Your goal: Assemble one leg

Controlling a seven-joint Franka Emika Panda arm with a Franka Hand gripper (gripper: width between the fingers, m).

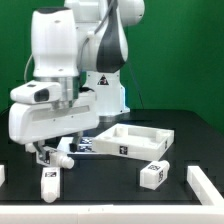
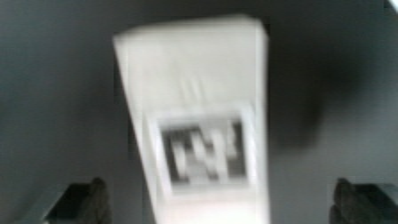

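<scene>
Gripper [image 2: 222,203]: released, fingers [image 2: 80,200] spread wide
Leg [image 2: 192,110]: centred in the gap, untouched, long axis crossing the closing line

Stubby white leg [image 1: 48,183] at lower left of the exterior frame, lying on its side, black-and-white square tag near its top. Blurred in the wrist view [image 2: 192,110], tag facing the camera. Second leg [image 1: 153,173] low, right of centre, tag showing.
</scene>
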